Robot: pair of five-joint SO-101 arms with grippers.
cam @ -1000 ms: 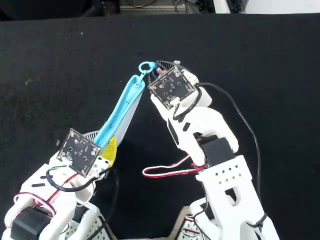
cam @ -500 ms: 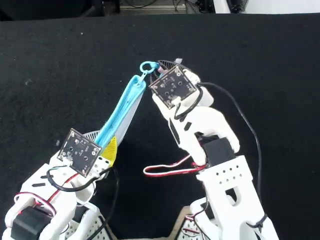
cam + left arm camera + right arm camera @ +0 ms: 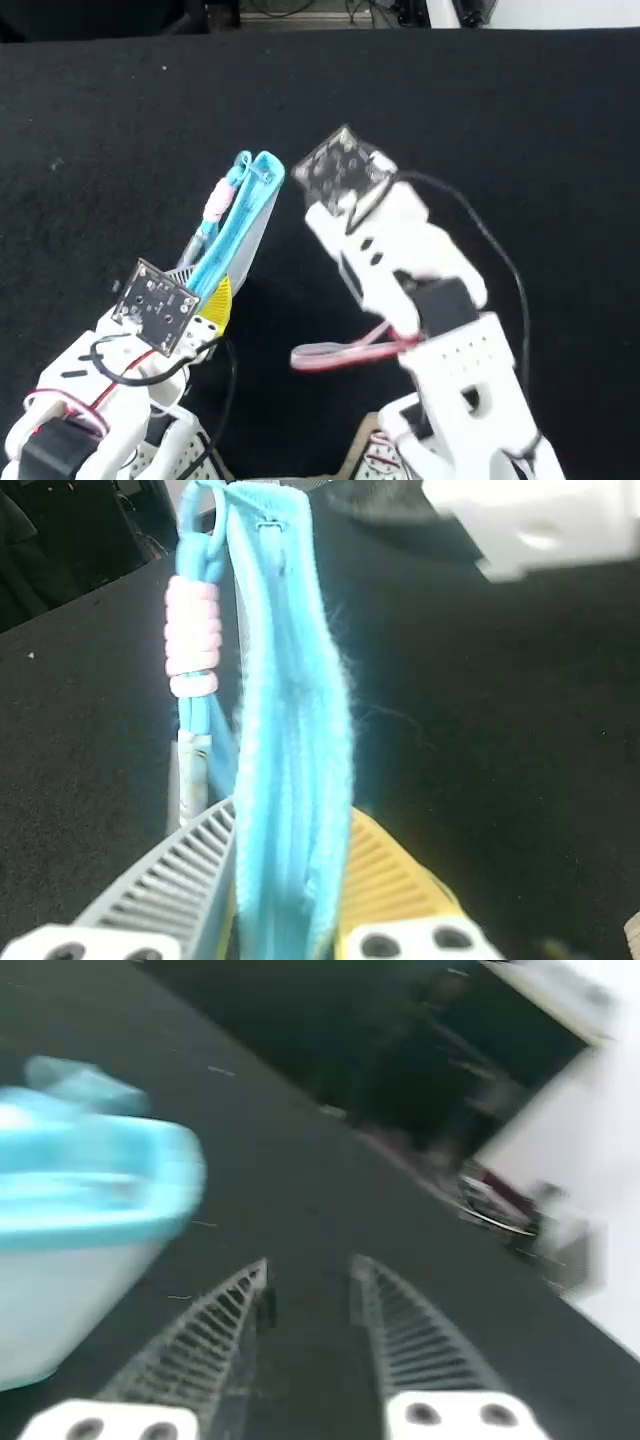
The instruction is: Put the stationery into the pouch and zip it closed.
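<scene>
Blue pouch stands pinched in the left end effector; right end effector hangs parted beside it.

The table — a matte black surface — faintly flecked with pale lint.

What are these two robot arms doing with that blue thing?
They are working on a blue pouch. The left gripper is clamped on one end of it, holding it edge-up over the black table. A pull cord with pink beads runs from the pouch's far end back along its side. The right gripper is open and empty, close beside that far end. I cannot tell whether the zip is fully shut.
</scene>
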